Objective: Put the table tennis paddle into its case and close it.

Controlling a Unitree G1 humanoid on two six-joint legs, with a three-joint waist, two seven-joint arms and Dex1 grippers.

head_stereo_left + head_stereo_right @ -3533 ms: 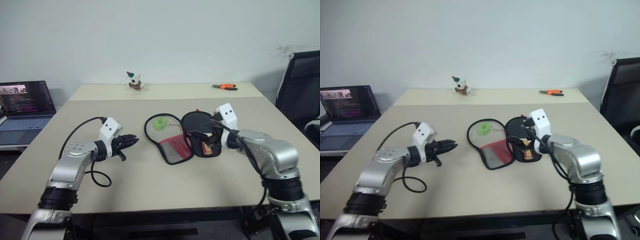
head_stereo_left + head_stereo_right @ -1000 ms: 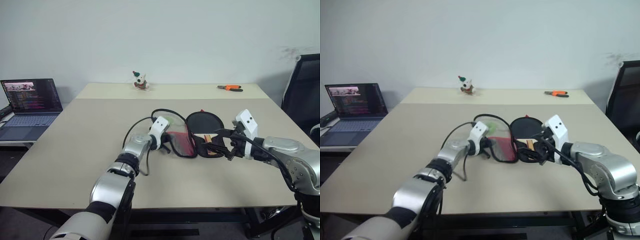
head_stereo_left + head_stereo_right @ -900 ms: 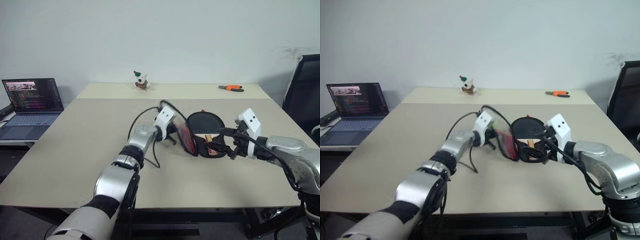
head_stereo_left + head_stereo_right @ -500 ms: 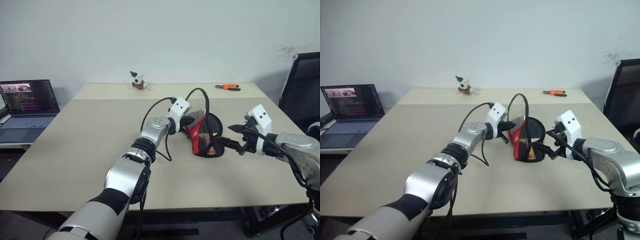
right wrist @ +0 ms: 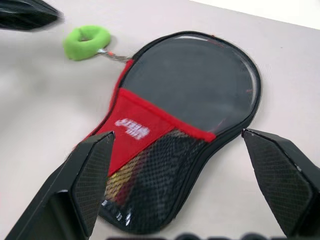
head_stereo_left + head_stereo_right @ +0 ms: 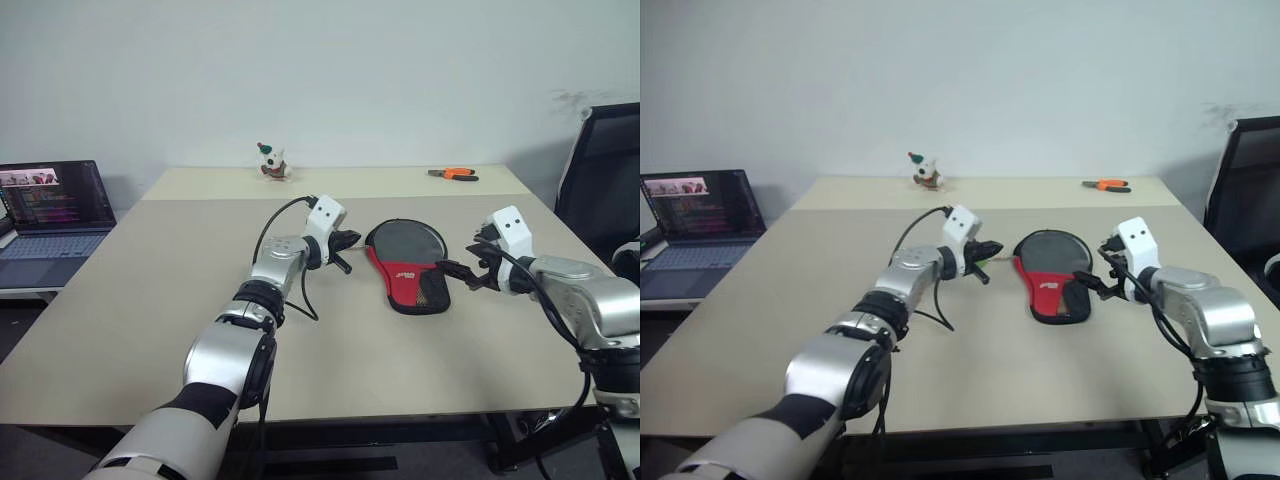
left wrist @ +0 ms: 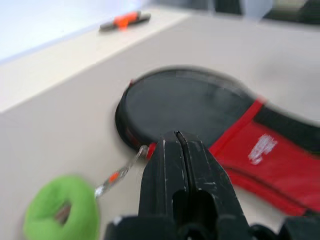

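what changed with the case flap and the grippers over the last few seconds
The case lay open with its red mesh flap spread toward the left arm. The left gripper took the flap, swung it up and over, and let go; the case now lies closed flat, the green ring beside it. The right gripper backed off the case, open. The pliers, figurine and laptop stayed put.

beige table (image 6: 180,300), white wall (image 6: 320,70), black chair (image 6: 600,160).

left claw (image 6: 345,252) pinched closed | right claw (image 5: 187,187) spread wide
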